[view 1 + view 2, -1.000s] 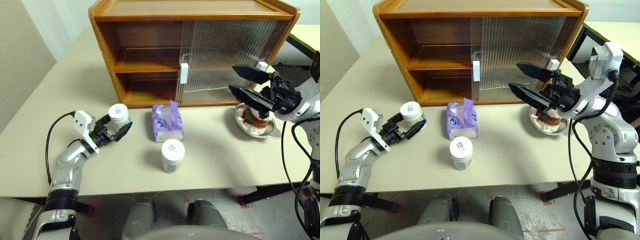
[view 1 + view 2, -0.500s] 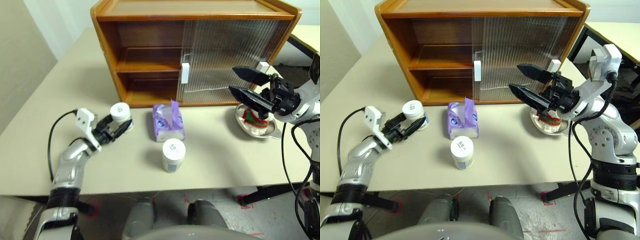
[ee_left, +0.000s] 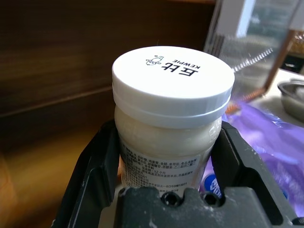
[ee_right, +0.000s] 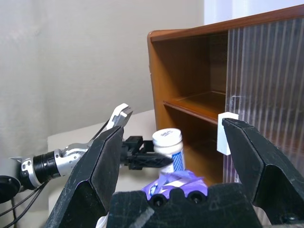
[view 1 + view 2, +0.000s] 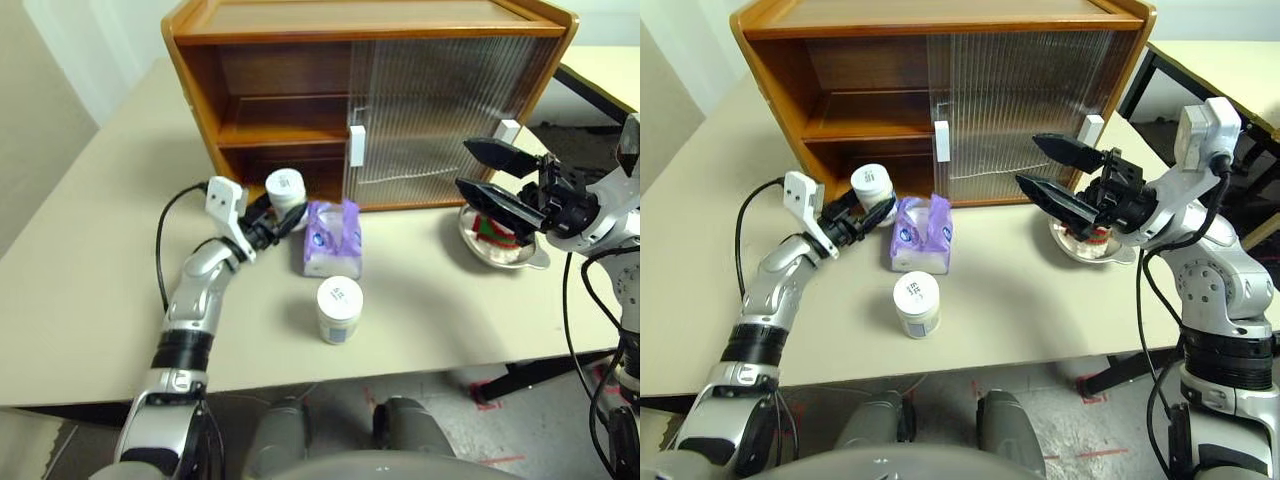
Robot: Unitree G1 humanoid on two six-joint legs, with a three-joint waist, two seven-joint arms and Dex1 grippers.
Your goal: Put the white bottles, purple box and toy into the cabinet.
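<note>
The left pincer [image 5: 272, 213], clenched on a white bottle [image 5: 285, 188] just before the cabinet [image 5: 300, 110] opening, should hold it upright, clear the sill, then release inside.

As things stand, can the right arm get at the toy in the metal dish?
Probably yes. The right gripper hangs open just above the toy, which sits in the metal dish beside the cabinet. Nothing lies between them; it would need to tip downward.
</note>
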